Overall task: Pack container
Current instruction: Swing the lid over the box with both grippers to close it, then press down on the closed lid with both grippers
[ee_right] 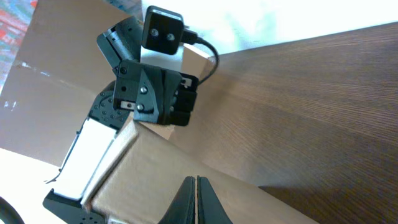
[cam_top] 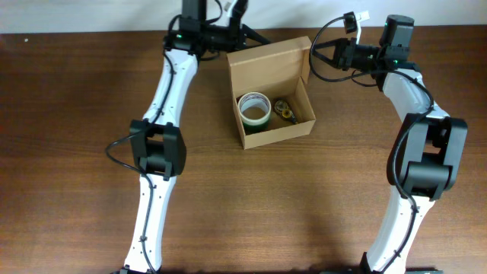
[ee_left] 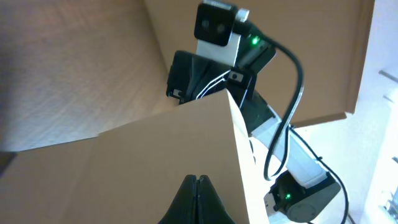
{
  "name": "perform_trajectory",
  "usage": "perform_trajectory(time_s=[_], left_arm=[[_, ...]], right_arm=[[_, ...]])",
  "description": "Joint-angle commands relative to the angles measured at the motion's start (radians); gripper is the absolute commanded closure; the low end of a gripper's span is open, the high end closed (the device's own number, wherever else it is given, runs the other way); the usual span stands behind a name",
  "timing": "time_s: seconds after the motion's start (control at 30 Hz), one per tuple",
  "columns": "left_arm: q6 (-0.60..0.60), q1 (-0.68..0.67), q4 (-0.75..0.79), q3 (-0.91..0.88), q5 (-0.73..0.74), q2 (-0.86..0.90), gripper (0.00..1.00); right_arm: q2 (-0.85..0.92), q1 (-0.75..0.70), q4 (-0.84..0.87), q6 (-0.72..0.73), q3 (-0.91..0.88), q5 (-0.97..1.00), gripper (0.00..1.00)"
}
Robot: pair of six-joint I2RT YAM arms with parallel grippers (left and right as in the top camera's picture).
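Holding left end effector (ee_left: 196,181) closed at the raised lid flap's (cam_top: 268,61) far-left corner, and right end effector (ee_right: 196,181) closed beside the flap's right edge. Showing cardboard container (cam_top: 278,134) open at far-middle worktop (cam_top: 76,152), holding a tape roll (cam_top: 253,109) left of a small brassy item (cam_top: 285,110).

Your container (cam_top: 266,68) is a plain brown cardboard box. It stands open on the counter (cam_top: 76,190) near the far edge, turned slightly askew, with its lid flap raised at the back and its inside open to the overhead view.
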Motion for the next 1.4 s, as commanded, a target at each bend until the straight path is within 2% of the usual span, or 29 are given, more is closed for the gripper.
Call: perform_trajectory(time_s=[0.0,0.17,0.23,0.47,0.63,0.9,1.0,1.13,1.27,1.37], left_arm=[[0.006,-0.013,-0.001,0.021,-0.011,-0.04,0.98],[0.013,-0.013,-0.015,0.021,-0.051,-0.064,0.98],[0.061,-0.013,-0.074,0.021,-0.077,-0.071,0.98],[0.445,-0.013,-0.559,0.021,-0.296,-0.122,0.98],[0.616,-0.015,-0.782,0.021,-0.384,-0.161,0.98],[0.689,-0.042,-0.896,0.021,-0.448,-0.209,0.98],[0.692,-0.046,-0.915,0.021,-0.486,-0.217,0.98],[0.692,-0.046,-0.918,0.021,-0.516,-0.219,0.98],[0.692,-0.046,-0.932,0.021,-0.568,-0.219,0.98],[0.698,-0.046,-0.945,0.021,-0.61,-0.219,0.98]], right_arm=[[-0.061,0.001,0.003,-0.004,0.024,-0.05,0.96],[-0.077,0.001,0.003,0.002,0.024,-0.054,0.96],[-0.083,0.001,0.003,0.003,0.024,-0.054,0.96],[-0.09,0.001,0.003,0.009,0.024,-0.054,0.96],[-0.09,0.003,-0.002,0.012,0.024,-0.039,0.96],[-0.09,0.009,-0.082,-0.011,0.024,-0.05,0.96],[-0.09,0.012,-0.192,-0.082,0.024,-0.047,0.96],[-0.091,0.023,-0.451,-0.257,0.024,0.018,0.96],[-0.112,0.053,-0.82,-0.505,0.024,0.254,0.96],[-0.135,0.081,-0.978,-0.62,0.024,0.382,0.96]])
